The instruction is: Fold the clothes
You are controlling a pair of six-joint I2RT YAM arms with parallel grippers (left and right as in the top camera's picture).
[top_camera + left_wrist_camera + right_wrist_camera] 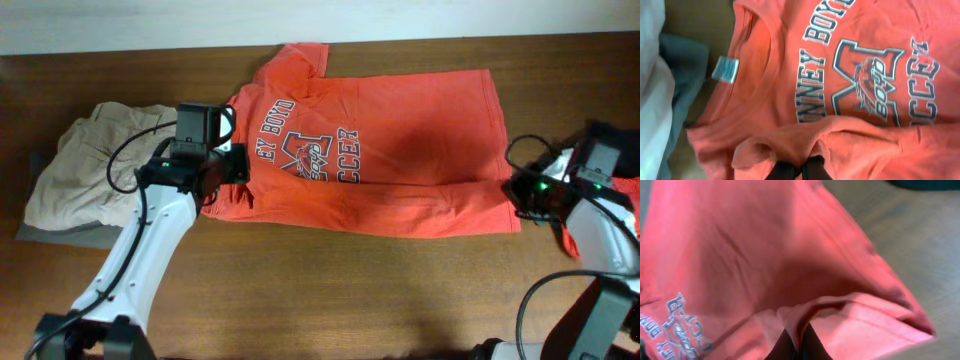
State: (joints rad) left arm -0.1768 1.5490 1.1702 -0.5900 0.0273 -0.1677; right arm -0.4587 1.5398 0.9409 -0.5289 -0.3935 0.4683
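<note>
The orange-red T-shirt (pixel 400 150) lies spread across the table with its navy and white soccer print (pixel 315 152) facing up and its near long edge folded over. My left gripper (pixel 232 165) is shut on a pinched fold at the shirt's collar end (pixel 805 145). At the opposite, hem end, my right gripper (pixel 512 188) is shut on a raised fold of the fabric (pixel 805 315). Both sets of dark fingers (pixel 812 345) are pressed together with cloth between them.
A beige garment (pixel 85 165) lies crumpled on a grey cloth (pixel 60 232) at the left, beside the left arm. A bit of red fabric (pixel 568 240) shows under the right arm. Bare wooden table (pixel 350 290) runs along the front.
</note>
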